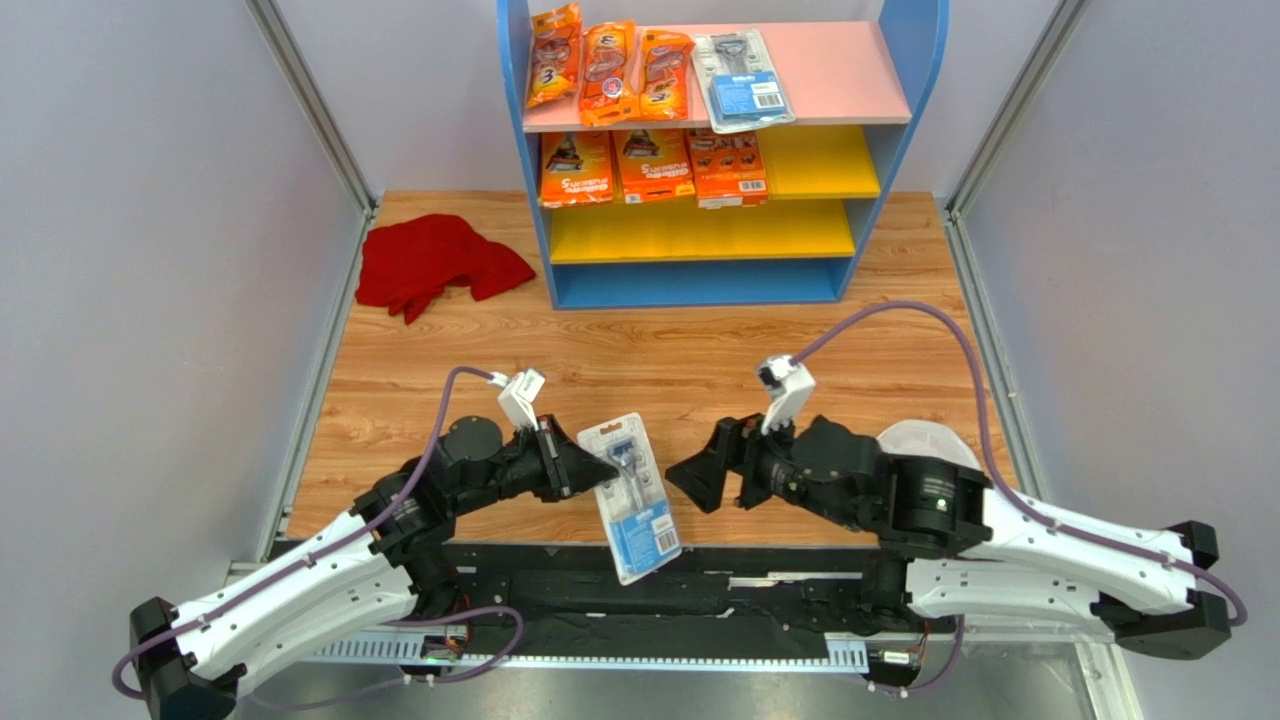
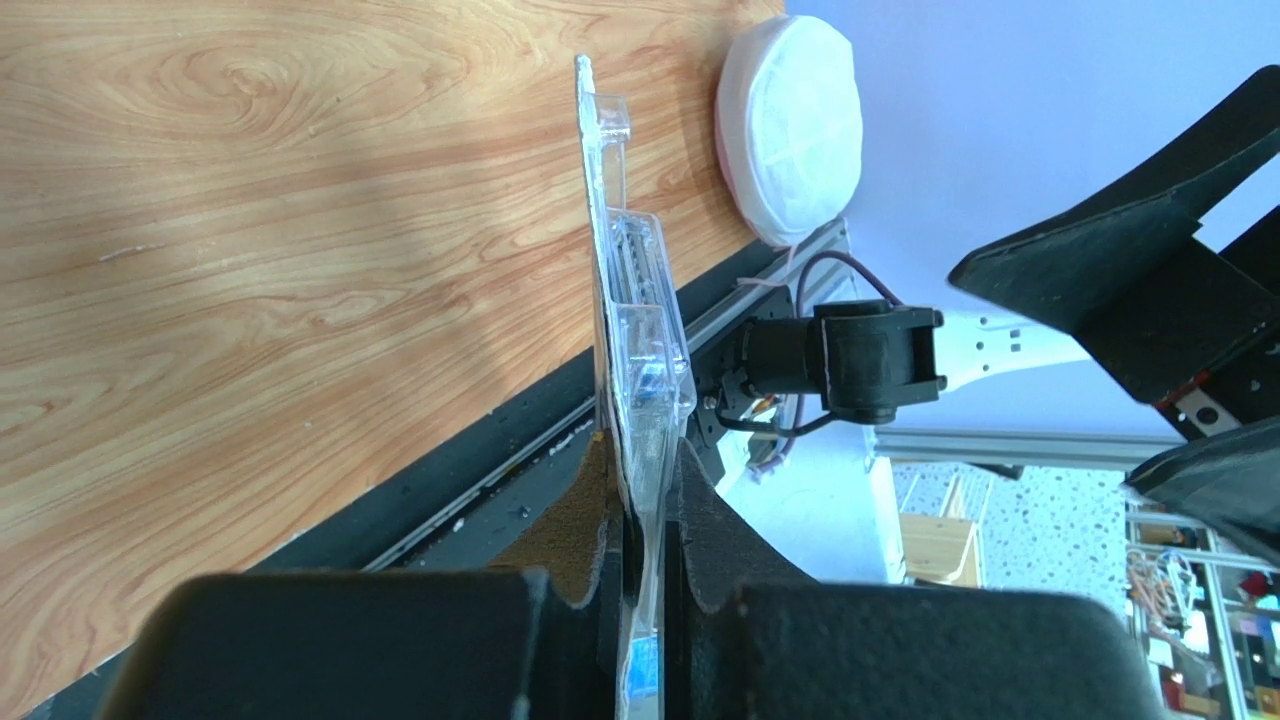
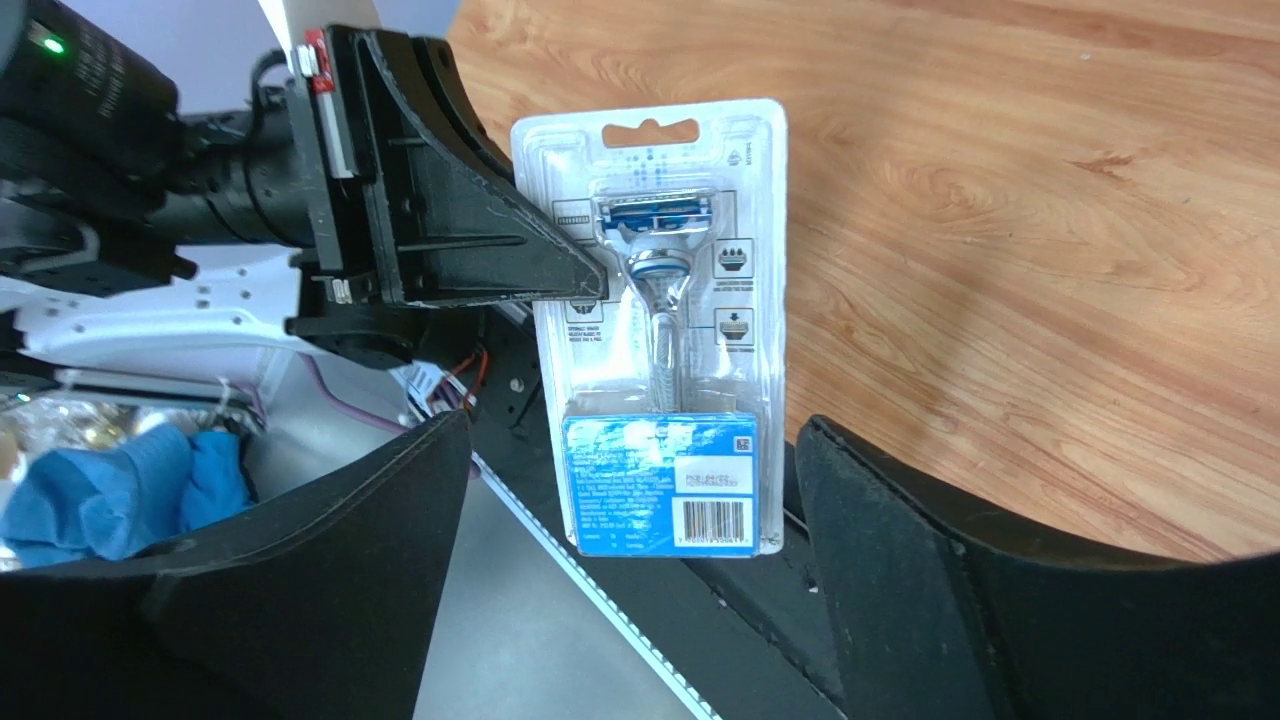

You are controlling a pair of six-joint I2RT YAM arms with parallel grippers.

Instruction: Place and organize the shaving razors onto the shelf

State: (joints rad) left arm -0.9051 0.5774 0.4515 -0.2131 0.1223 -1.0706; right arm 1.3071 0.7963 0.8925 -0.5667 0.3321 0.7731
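My left gripper (image 1: 610,474) is shut on the edge of a grey-blue blister card with one razor (image 1: 634,497), held above the table's near edge. In the left wrist view the card (image 2: 631,315) stands edge-on between my fingers. My right gripper (image 1: 684,477) is open and empty, just right of the card, facing it; the card (image 3: 661,323) fills its view between the wide-apart fingers. The shelf (image 1: 902,90) stands at the back. Its pink top board holds orange bags (image 1: 609,68) and another blister card (image 1: 744,78). The upper yellow board holds orange boxes (image 1: 654,165).
A red cloth (image 1: 436,263) lies left of the shelf. A round white lidded dish (image 1: 924,443) sits behind my right arm, also seen in the left wrist view (image 2: 789,128). The lower yellow board (image 1: 699,233) is bare. Grey walls close in both sides.
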